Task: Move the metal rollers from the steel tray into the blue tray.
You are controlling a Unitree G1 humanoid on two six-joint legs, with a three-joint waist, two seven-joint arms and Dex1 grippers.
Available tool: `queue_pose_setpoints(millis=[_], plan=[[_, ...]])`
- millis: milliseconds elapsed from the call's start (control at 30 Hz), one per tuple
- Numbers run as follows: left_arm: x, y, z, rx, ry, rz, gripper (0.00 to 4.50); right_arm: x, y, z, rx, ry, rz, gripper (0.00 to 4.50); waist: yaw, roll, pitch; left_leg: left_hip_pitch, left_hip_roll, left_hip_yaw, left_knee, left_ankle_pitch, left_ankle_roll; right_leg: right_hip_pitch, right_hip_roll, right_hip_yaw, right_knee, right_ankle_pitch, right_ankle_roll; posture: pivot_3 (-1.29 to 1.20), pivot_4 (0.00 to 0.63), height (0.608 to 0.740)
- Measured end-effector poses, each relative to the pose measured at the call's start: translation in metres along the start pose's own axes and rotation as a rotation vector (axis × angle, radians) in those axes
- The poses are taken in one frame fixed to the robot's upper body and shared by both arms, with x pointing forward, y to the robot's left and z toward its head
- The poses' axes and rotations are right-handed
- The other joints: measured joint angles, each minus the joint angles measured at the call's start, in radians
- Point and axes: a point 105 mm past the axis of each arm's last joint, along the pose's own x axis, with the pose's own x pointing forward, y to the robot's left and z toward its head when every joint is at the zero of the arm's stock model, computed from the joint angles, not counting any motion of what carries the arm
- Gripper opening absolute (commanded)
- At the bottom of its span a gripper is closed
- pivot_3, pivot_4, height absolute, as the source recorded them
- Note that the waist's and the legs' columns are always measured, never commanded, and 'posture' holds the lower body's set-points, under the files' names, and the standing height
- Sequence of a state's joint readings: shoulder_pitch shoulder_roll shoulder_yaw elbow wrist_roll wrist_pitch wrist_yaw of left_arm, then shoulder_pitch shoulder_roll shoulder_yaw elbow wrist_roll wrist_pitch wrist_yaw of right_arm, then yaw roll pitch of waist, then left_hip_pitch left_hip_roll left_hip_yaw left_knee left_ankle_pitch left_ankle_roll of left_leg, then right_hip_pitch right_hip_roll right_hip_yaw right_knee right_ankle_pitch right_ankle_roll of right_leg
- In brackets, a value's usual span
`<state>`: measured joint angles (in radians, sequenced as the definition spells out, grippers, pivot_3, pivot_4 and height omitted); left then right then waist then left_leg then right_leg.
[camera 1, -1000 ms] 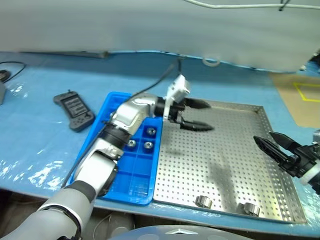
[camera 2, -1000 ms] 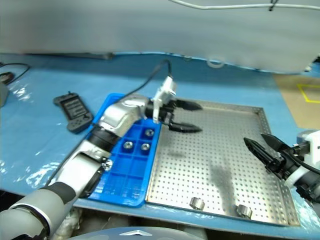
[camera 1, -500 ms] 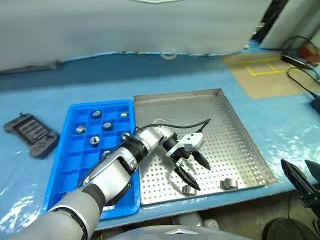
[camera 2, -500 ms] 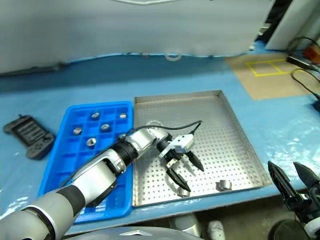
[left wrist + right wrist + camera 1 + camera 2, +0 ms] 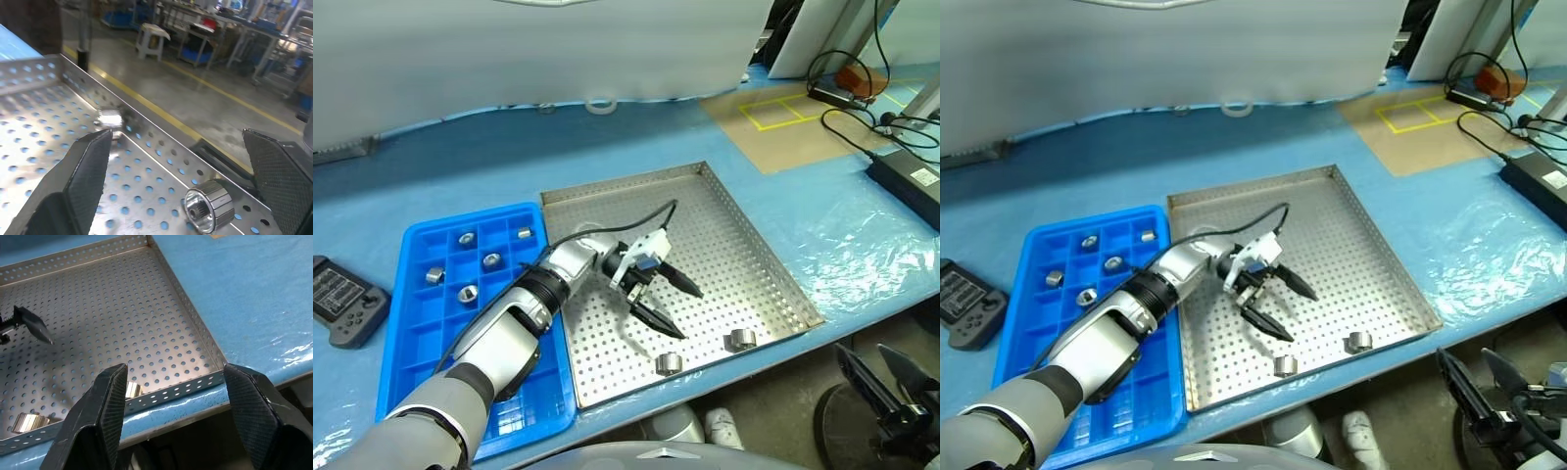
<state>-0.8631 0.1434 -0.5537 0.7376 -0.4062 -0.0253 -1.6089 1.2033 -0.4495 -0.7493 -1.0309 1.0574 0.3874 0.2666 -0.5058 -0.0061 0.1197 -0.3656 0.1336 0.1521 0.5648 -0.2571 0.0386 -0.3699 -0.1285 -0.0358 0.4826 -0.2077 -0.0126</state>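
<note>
the steel tray [image 5: 744,245] lies on the blue table cover [image 5: 862,245], its left rim just beside the blue tray [image 5: 401,323] and its near rim along the table's front edge. most of its perforated floor is bare, with open room toward the far and right rims. at the table's far right there is a tan mat with yellow tape [image 5: 773,108] and cables [image 5: 847,73].

two metal rollers remain in the steel tray, close to the near rim: one roller [image 5: 668,364] toward the middle of that rim, the other roller [image 5: 739,340] nearer the right corner, the two apart. in the left wrist view they are short shiny cylinders with ribbed sides and a dark centre hole [image 5: 209,212].

the blue tray holds seven small rollers [image 5: 491,261] in separate compartments toward its far end, two of them hidden by the arm; the near compartments look bare where the arm does not hide them. a black handheld controller [image 5: 337,304] lies on the cover left of the blue tray.

the left gripper [image 5: 668,308] hangs over the middle of the steel tray, fingers spread wide and holding nothing, pointing toward the near rim and apart from both rollers. the right gripper [image 5: 881,382] is off the table past its near right corner, fingers parted and empty.
</note>
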Motion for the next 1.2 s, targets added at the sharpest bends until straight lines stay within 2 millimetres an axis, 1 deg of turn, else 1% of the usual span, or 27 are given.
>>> queue_pose_setpoints(millis=[67, 133, 167, 300, 400, 500, 633, 700, 800, 867, 967, 1100, 1200], plan=[[-0.002, 0.000, 0.000, 0.031, 0.013, 0.009, 4.50, 0.002, 0.003, -0.003, 0.005, 0.005, 0.013, 3.25, 0.001, 0.000, 0.000, 0.000, 0.000, 0.000, 0.000, 0.000, 0.000, 0.000, 0.000, 0.000, 0.000, 0.000, 0.000, -0.80, 0.150, 0.740], [-0.002, -0.005, -0.003, 0.066, 0.027, 0.001, 4.50, 0.004, 0.007, -0.006, 0.015, 0.011, 0.030, 3.25, 0.000, 0.001, 0.000, 0.001, 0.000, 0.000, 0.000, 0.000, 0.000, 0.000, 0.000, 0.000, 0.000, 0.000, 0.000, -0.79, 0.150, 0.740], [0.000, -0.009, -0.007, 0.078, 0.034, -0.008, 4.50, 0.005, 0.009, -0.007, 0.017, 0.012, 0.037, 3.25, 0.000, 0.001, 0.000, 0.001, 0.000, 0.000, 0.000, 0.000, 0.000, 0.001, 0.000, 0.000, 0.000, 0.000, 0.000, -0.79, 0.150, 0.740], [0.009, -0.031, -0.035, 0.113, 0.101, -0.069, 4.50, 0.005, 0.010, -0.005, 0.006, 0.011, 0.049, 3.25, 0.002, 0.000, 0.002, 0.002, 0.000, -0.001, 0.000, 0.000, 0.000, 0.002, 0.000, -0.001, 0.001, 0.000, 0.000, -0.79, 0.150, 0.740], [0.008, -0.035, -0.041, 0.129, 0.124, -0.079, 4.50, 0.003, 0.011, 0.000, 0.024, -0.011, 0.056, 3.25, 0.001, 0.000, 0.002, 0.003, 0.000, -0.002, 0.001, 0.000, 0.000, 0.004, -0.001, 0.000, 0.001, 0.000, 0.000, -0.80, 0.150, 0.740], [0.006, -0.036, -0.041, 0.145, 0.136, -0.079, 4.50, 0.001, 0.014, 0.005, 0.035, -0.030, 0.082, 3.25, -0.002, 0.002, 0.002, 0.004, -0.001, -0.002, 0.001, 0.000, 0.000, 0.004, -0.001, 0.000, 0.001, -0.003, 0.006, -0.81, 0.150, 0.740], [0.013, -0.034, -0.043, 0.159, 0.140, -0.088, 4.50, 0.001, 0.020, 0.006, 0.045, -0.037, 0.112, 3.25, 0.000, 0.001, 0.003, 0.004, 0.000, -0.002, 0.001, 0.000, 0.000, 0.002, -0.001, 0.000, 0.001, -0.003, 0.006, -0.82, 0.150, 0.740], [0.015, -0.035, -0.044, 0.161, 0.144, -0.095, 4.50, 0.000, 0.020, 0.005, 0.060, -0.035, 0.094, 3.25, -0.001, 0.002, 0.003, 0.004, -0.001, -0.002, 0.001, 0.000, 0.000, 0.002, -0.001, 0.000, 0.001, -0.003, 0.006, -0.83, 0.150, 0.740], [0.017, -0.034, -0.050, 0.184, 0.164, -0.098, 4.50, -0.004, 0.020, 0.001, 0.070, -0.023, 0.070, 3.25, -0.002, 0.001, 0.002, 0.003, -0.001, -0.002, 0.001, 0.000, 0.000, 0.003, -0.001, 0.000, 0.001, -0.003, 0.006, -0.84, 0.150, 0.740], [0.020, -0.033, -0.050, 0.202, 0.166, -0.097, 4.50, -0.006, 0.020, -0.001, 0.062, -0.017, 0.062, 3.25, -0.002, 0.000, 0.001, 0.006, -0.001, -0.002, 0.001, 0.000, 0.000, 0.004, -0.001, 0.000, 0.001, -0.005, 0.009, -0.85, 0.150, 0.740], [0.021, -0.029, -0.050, 0.233, 0.184, -0.097, 4.50, -0.007, 0.020, -0.001, 0.054, -0.019, 0.047, 3.25, -0.002, -0.001, -0.001, 0.008, -0.001, -0.002, 0.001, 0.000, 0.000, 0.004, -0.001, 0.000, 0.001, -0.006, 0.011, -0.86, 0.150, 0.740], [0.027, -0.020, -0.045, 0.293, 0.200, -0.073, 4.50, -0.010, 0.022, -0.006, 0.050, -0.011, 0.030, 3.25, -0.004, -0.001, -0.002, 0.007, -0.001, -0.002, 0.001, 0.000, 0.000, 0.004, -0.001, 0.000, 0.000, -0.006, 0.011, -0.86, 0.150, 0.740], [0.029, -0.019, -0.045, 0.295, 0.188, -0.066, 4.50, -0.011, 0.024, -0.008, 0.051, -0.009, 0.031, 3.25, -0.005, -0.002, -0.003, 0.007, -0.001, -0.002, 0.001, 0.000, 0.000, 0.004, -0.001, 0.000, 0.000, -0.006, 0.011, -0.87, 0.150, 0.740]])
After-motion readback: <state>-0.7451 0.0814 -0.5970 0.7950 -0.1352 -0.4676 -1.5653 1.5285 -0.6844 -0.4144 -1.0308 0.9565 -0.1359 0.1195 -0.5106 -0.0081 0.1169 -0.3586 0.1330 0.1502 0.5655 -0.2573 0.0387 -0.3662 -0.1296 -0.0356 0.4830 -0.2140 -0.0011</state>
